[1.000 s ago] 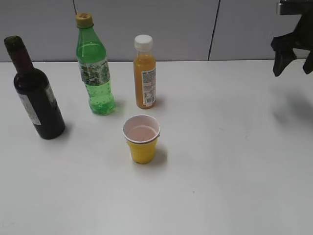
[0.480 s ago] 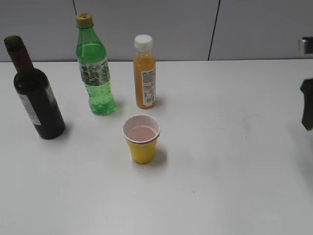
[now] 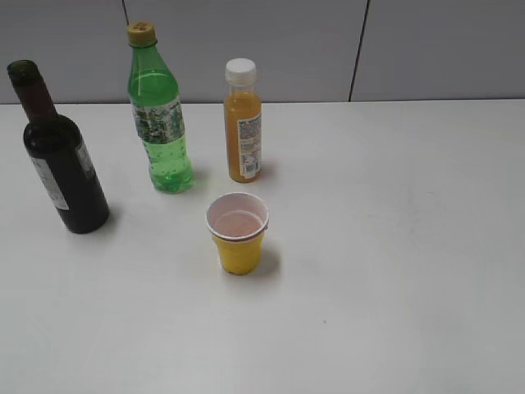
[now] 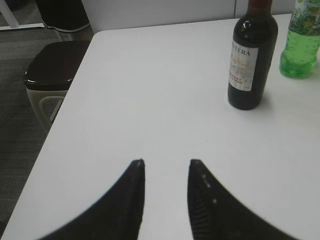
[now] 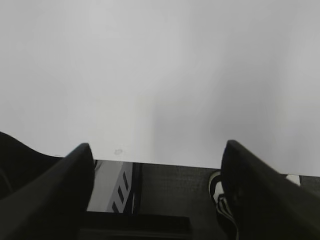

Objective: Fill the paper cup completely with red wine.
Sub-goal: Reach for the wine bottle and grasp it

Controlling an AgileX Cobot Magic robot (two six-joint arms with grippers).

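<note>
The cup (image 3: pixel 238 232) stands mid-table, in front of the juice bottle (image 3: pixel 244 121), holding a little pinkish liquid. The wine bottle (image 4: pixel 251 55) stands ahead and right of the left gripper (image 4: pixel 165 164), well apart; its jaws are partly open, empty. The right gripper (image 5: pixel 157 147) gapes wide over the table edge, empty.

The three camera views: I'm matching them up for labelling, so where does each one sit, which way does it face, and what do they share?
Exterior view: raised, slanting down across the table at the paper cup; no robot part shows.
Left wrist view: behind the left end effector, jaws apart and empty, facing the wine bottle and green soda bottle.
Right wrist view: behind the right end effector, wide open, over the table's edge.
Shared: exterior and left wrist both show the two bottles.
</note>
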